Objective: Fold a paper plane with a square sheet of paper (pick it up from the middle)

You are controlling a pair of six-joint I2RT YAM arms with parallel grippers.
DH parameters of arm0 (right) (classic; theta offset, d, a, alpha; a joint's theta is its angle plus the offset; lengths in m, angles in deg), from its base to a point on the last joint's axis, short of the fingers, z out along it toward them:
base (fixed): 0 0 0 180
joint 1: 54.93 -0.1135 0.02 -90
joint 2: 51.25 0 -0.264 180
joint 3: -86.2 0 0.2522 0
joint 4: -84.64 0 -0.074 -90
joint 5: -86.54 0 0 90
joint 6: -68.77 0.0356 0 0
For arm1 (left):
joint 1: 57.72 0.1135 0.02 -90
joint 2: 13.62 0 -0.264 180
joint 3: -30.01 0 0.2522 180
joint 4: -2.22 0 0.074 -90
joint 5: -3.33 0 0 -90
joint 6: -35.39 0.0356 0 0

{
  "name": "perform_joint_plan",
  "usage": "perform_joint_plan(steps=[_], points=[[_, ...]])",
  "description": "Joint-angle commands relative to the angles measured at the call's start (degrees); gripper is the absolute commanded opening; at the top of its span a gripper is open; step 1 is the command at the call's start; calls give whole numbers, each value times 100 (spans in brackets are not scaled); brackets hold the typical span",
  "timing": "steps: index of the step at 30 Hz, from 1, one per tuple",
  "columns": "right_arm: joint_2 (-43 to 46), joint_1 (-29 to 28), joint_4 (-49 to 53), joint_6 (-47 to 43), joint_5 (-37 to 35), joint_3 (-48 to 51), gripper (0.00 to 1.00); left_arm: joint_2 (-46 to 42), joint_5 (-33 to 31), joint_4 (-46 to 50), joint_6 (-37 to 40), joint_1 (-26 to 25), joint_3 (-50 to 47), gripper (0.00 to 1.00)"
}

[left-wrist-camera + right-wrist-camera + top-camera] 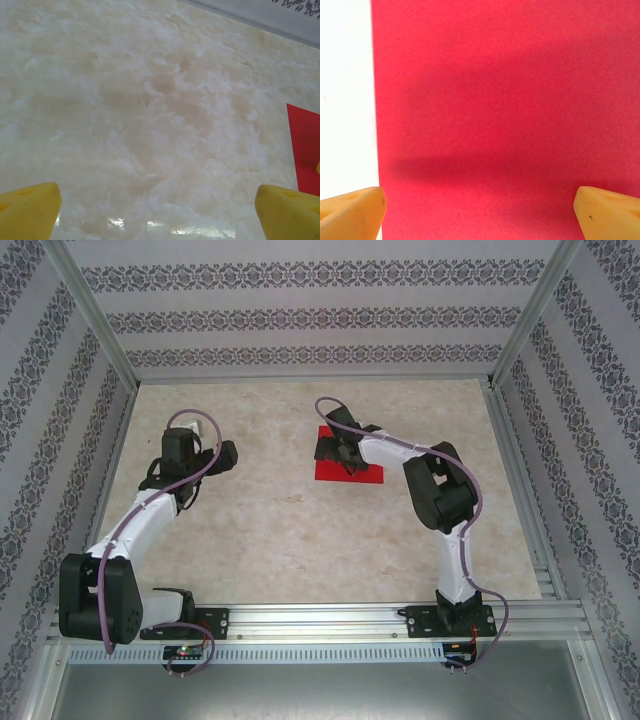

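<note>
Directly beneath the right gripper point(480, 212) the square sheet of paper point(505, 100) is seen, lying flat and unfolded on the table point(280, 540), right of centre and toward the far side; no crease can be made out, so folding is judged not yet begun. The right gripper's 2 jaws are spread wide and nothing is held between them; whether the tips touch the paper cannot be told. From the right wrist, 1 edge of the sheet is seen running straight away from the gripper, at right angles to the line between the fingertips; the left-hand fingertip point(355, 212) sits almost over that edge, so the gripper is judged slightly off the sheet's middle, which lies ahead and a little to the right in that view. A square has no long axis to be matched. The left gripper point(225, 453) is held over bare table well to the left, jaws equally wide and empty; the right arm is plainly the nearer.
</note>
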Motion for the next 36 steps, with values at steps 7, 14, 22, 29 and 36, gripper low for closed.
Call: perform_joint_plan(steps=[7, 14, 22, 29, 36], points=[[862, -840, 571, 329, 266, 1996, 97, 220, 251, 135, -102, 58, 240, 100], [1548, -1181, 1003, 673, 382, 2193, 97, 271, 314, 150, -232, 49, 275, 100], [2129, -702, 1706, 196, -70, 1503, 98, 222, 443, 370, -464, 34, 268, 100], [1539, -640, 1925, -203, -125, 1126, 98, 202, 518, 386, -508, 31, 170, 100], [994, -711, 2044, -308, -108, 626, 98, 270, 554, 405, -481, 27, 227, 100]])
